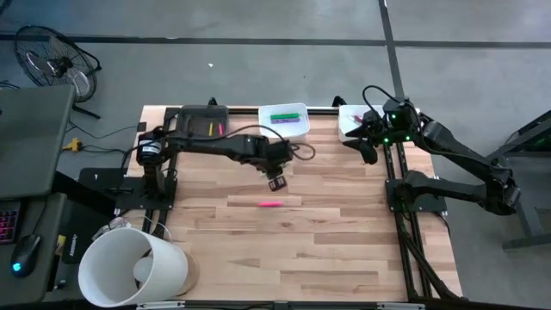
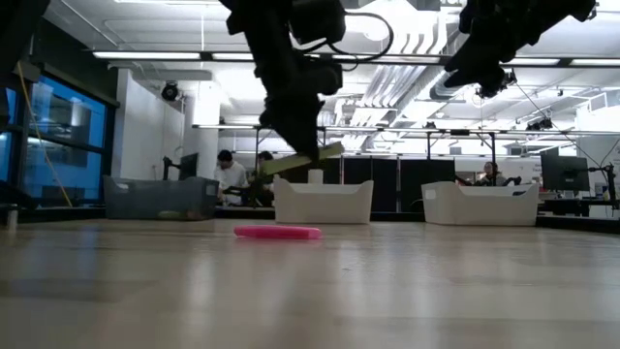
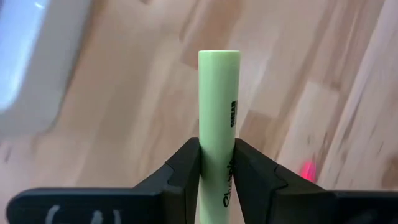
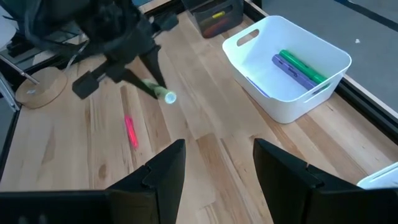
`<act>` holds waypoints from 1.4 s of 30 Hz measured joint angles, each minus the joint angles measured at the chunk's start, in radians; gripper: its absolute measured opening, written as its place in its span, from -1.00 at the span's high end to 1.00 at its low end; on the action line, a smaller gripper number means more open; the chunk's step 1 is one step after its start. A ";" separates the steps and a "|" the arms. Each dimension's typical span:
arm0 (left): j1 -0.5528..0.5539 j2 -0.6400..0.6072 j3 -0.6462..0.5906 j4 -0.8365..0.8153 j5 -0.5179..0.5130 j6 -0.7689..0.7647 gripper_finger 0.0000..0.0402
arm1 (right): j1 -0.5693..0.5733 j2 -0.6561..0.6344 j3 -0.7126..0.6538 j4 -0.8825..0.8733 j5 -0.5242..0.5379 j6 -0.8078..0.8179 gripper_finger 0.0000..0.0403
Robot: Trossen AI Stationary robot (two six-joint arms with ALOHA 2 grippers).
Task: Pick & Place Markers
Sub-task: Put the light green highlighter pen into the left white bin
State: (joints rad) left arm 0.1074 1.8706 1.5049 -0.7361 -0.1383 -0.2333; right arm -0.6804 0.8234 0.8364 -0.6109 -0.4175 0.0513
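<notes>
My left gripper (image 1: 276, 181) hangs over the middle of the table, shut on a yellow-green marker (image 3: 219, 99). The same marker shows tilted in the low view (image 2: 302, 160). A pink marker (image 1: 269, 204) lies flat on the wood just nearer than that gripper. A green and a purple marker (image 4: 298, 67) lie in a white tray (image 1: 301, 129) at the far edge. My right gripper (image 4: 214, 165) waits open and empty at the far right, near a second white tray (image 1: 349, 129). My left gripper pinches the marker's barrel (image 3: 217, 155) between its two fingers (image 3: 186, 165). The fingers slant down from the table's left side. The marker runs out past the fingertips, across them rather than along, its blunt end (image 3: 219, 55) foremost. It is lifted clear of the table.
A dark tray (image 1: 202, 120) with several markers stands at the far left of the table. A white bucket (image 1: 129, 263) stands upright at the near left corner. Bare wood stretches over the table's near half.
</notes>
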 joint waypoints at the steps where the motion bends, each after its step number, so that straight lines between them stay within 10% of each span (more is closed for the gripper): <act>1: 0.009 0.000 0.007 0.010 0.001 -0.002 0.60 | 0.000 0.000 0.000 -0.003 0.000 0.000 0.11; 42: 0.420 -0.054 0.015 0.516 0.164 0.141 0.60 | 0.000 0.000 0.000 -0.080 0.004 -0.095 0.11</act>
State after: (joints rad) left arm 0.5270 1.8168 1.5200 -0.2198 0.0256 -0.0925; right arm -0.6803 0.8234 0.8364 -0.6908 -0.4135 -0.0439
